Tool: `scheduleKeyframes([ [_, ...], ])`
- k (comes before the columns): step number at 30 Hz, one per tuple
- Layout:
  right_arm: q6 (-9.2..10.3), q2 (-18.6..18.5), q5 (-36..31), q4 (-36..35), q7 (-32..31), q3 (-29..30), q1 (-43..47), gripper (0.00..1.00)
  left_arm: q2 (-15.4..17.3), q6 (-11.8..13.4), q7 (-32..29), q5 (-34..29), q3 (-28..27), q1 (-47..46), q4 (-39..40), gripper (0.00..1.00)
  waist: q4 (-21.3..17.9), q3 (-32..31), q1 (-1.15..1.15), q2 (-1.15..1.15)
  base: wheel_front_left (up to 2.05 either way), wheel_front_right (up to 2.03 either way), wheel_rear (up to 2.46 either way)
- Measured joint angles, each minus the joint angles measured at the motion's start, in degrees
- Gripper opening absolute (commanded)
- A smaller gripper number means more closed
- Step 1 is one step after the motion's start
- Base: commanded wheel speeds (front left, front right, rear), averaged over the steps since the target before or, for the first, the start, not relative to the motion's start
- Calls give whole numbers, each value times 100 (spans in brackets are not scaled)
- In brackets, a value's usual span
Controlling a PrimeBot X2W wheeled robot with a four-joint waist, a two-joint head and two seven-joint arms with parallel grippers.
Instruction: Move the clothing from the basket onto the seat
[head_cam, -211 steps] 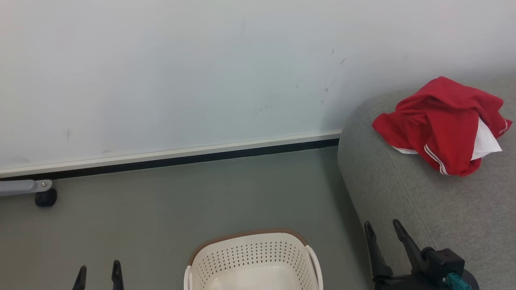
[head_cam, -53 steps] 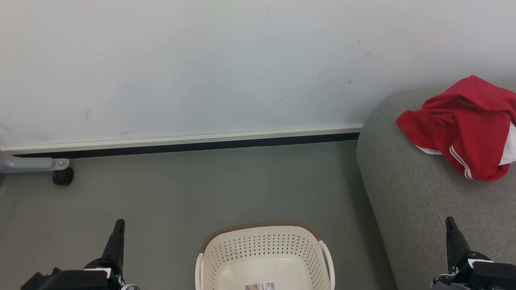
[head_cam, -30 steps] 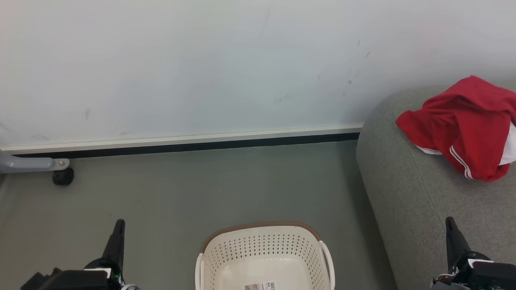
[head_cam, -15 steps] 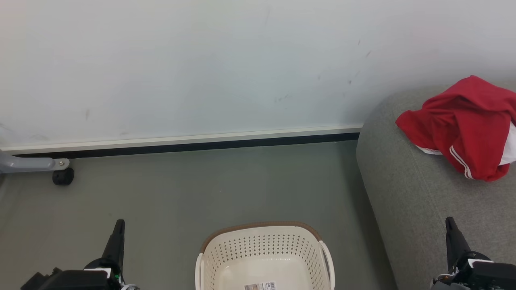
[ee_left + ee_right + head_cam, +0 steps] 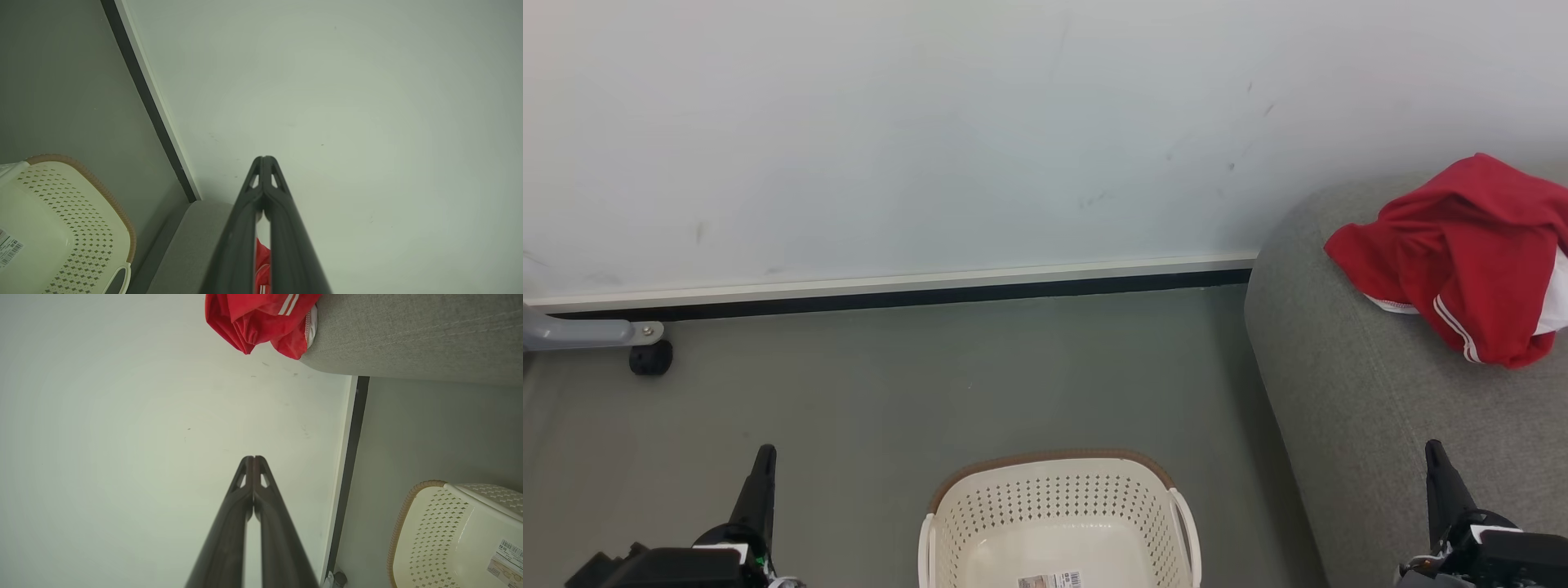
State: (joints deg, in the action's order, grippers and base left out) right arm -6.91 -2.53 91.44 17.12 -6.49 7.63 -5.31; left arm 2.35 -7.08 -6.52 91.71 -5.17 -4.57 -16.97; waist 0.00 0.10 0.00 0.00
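Observation:
The red clothing (image 5: 1462, 245) with white trim lies bunched on the grey sofa seat (image 5: 1364, 408) at the right, and it hangs at the top of the right wrist view as clothing (image 5: 261, 318). On the floor at bottom centre stands the cream basket (image 5: 1058, 498) with a brown rim; only a label sticker shows on its bottom. My left gripper (image 5: 761, 461) is at the lower left with its fingertips together. My right gripper (image 5: 1436, 457) rests at the lower right over the sofa's front, shut with nothing between its fingers. Both wrist views show the fingers (image 5: 264, 163) closed tip to tip.
A white wall with a pale baseboard (image 5: 890, 286) runs behind the grey floor. A grey metal leg on a black caster (image 5: 649, 358) stands at the far left. Open floor lies between the basket and the wall.
Since seven seconds ago the head camera has shifted and both grippers have gone from open to shut. Over the last second nothing has moved.

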Motion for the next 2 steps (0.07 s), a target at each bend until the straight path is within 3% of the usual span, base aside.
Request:
scheduleKeyframes([
  [2, 0, 0, 0, 0, 0, 0, 0, 0, 0, 0, 0, 0, 0, 0, 0, 0, 0, 0, 0, 0, 0, 0, 0],
])
